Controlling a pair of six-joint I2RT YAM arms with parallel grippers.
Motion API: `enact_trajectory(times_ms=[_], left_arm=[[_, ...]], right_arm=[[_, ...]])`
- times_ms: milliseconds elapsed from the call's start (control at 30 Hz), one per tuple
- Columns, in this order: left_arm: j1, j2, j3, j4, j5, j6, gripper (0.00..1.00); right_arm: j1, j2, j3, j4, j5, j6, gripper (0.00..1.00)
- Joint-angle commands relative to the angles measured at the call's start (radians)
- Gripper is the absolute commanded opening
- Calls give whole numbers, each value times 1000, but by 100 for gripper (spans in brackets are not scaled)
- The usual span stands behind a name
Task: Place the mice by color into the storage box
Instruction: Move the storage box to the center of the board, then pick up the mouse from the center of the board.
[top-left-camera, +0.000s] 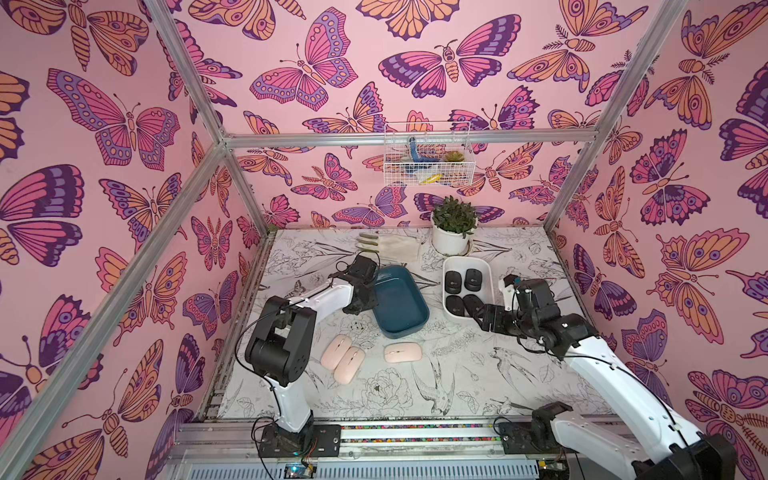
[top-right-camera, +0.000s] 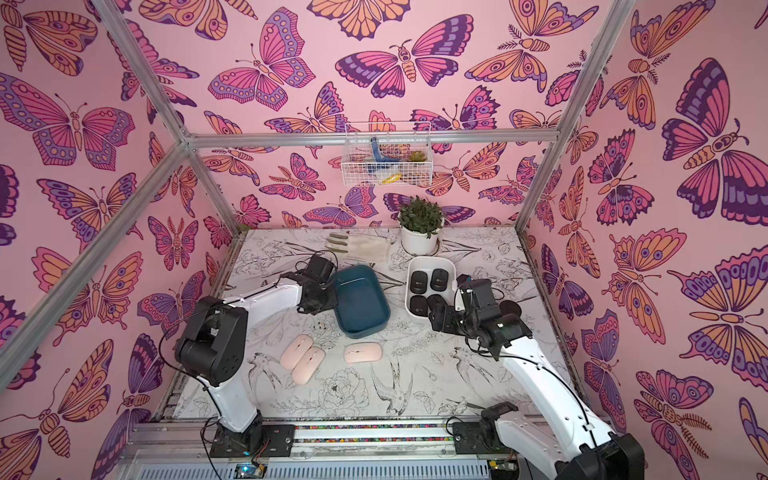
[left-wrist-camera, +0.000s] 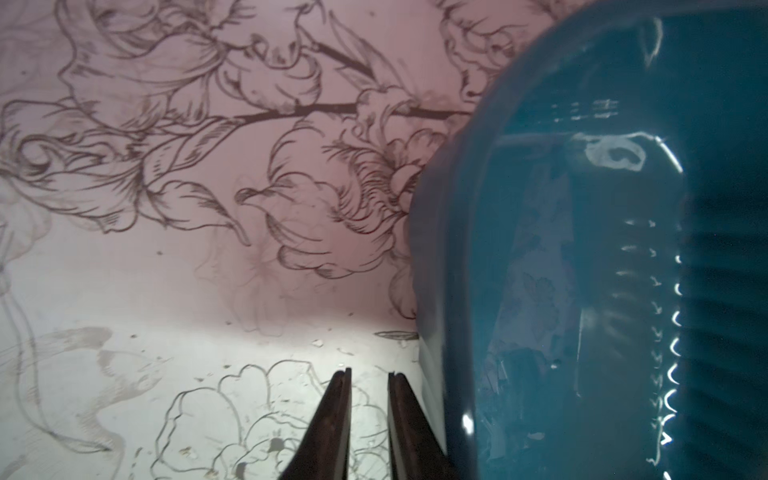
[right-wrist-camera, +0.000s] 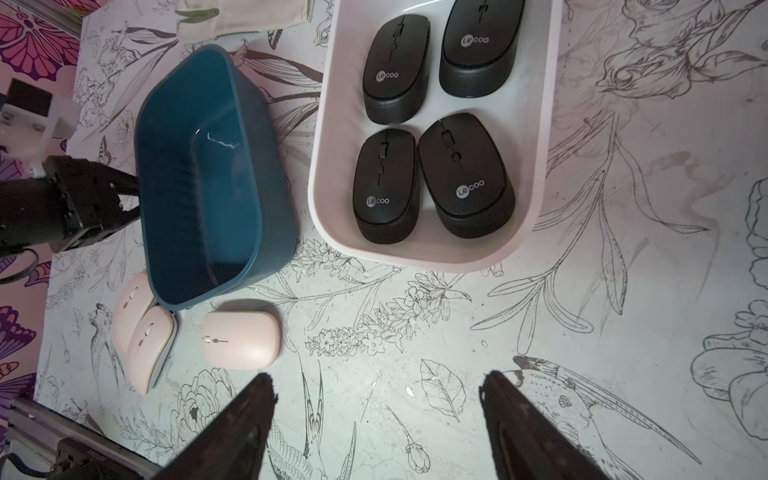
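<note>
Pink mice (top-left-camera: 349, 364) lying on table, two diagonal, one crosswise, left fingers (left-wrist-camera: 338, 415) narrow, right fingers (right-wrist-camera: 245, 424) wide

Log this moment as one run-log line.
black mice: four in white box | pink mice: three on table | blue box: empty | left gripper: beside blue box, holds nothing | right gripper: open, empty

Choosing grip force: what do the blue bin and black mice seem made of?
Blue bin: likely glossy hard plastic, with sharp glints inside. Black mice: matte plastic tops without glare, finely ribbed sides, perhaps rubbery.
</note>
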Motion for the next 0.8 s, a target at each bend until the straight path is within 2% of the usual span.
enact_trajectory(times_ms=[0, 100, 133, 267, 367, 500, 667, 767], left_arm=[[-15, 11, 20, 16, 28, 35, 24], [-15, -41, -13, 15, 23, 27, 28], [-13, -72, -34, 14, 17, 21, 32], [-14, -220, -125, -9, 16, -10, 58], [-43, -335, -196, -46, 25, -47, 71], [-193, -463, -289, -79, 14, -124, 81], [-397, -531, -377, -114, -13, -198, 83], [-504, -526, -405, -122, -10, -266, 83]], right_arm=[[-1, -15, -16, -28, -23, 15, 81], [-2, -28, -26, -31, -25, 18, 81], [-2, -35, -30, -30, -29, 21, 81], [-2, -57, -39, -35, -36, 24, 81], [-2, -71, -44, -41, -43, 22, 81], [-1, -90, -52, -45, -46, 21, 81], [0, -102, -48, -52, -66, 20, 81], [0, -108, -45, -55, -66, 14, 81]])
